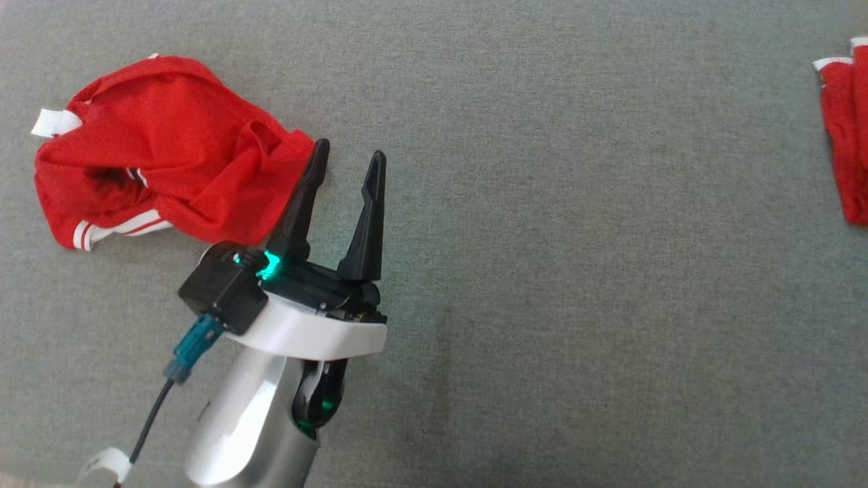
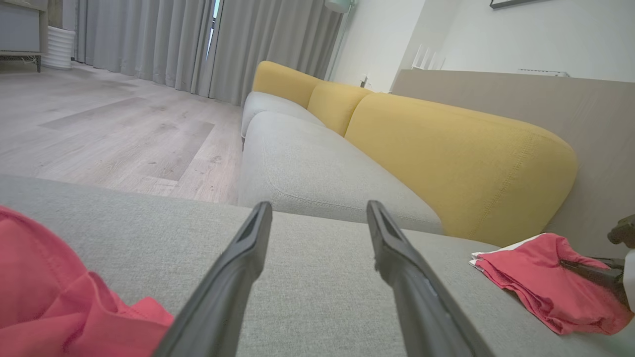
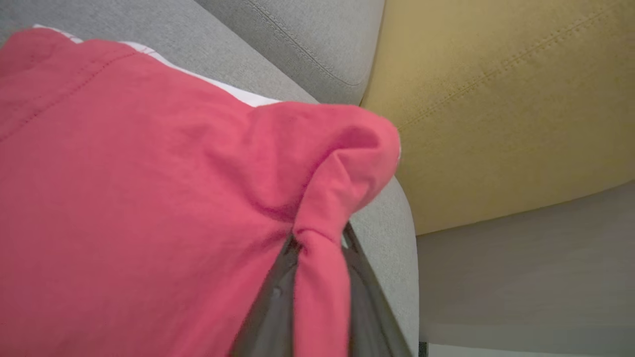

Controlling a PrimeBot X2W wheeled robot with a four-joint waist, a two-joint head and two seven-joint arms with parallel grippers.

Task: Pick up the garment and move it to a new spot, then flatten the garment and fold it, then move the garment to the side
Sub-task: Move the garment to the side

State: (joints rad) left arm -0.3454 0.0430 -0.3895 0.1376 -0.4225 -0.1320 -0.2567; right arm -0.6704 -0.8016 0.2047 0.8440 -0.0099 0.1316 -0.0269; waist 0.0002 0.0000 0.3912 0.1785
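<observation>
A crumpled red garment [image 1: 163,135] with white trim lies on the grey cushion at the far left; it also shows in the left wrist view [image 2: 39,297]. My left gripper [image 1: 350,150] stands open just right of it, its left finger at the cloth's edge, with nothing between the fingers [image 2: 318,206]. A second red garment [image 1: 847,135], folded, lies at the right edge. My right gripper [image 3: 317,277] is shut on a pinched fold of this folded garment [image 3: 149,198]. The left wrist view shows that dark gripper [image 2: 595,272] lying on the folded garment [image 2: 536,277].
The work surface is a wide grey sofa cushion [image 1: 576,271]. Yellow backrests [image 2: 446,158] rise along its far side, close to the folded piece [image 3: 496,124]. Beyond the cushion's edge are a wooden floor [image 2: 99,129] and grey curtains [image 2: 149,44].
</observation>
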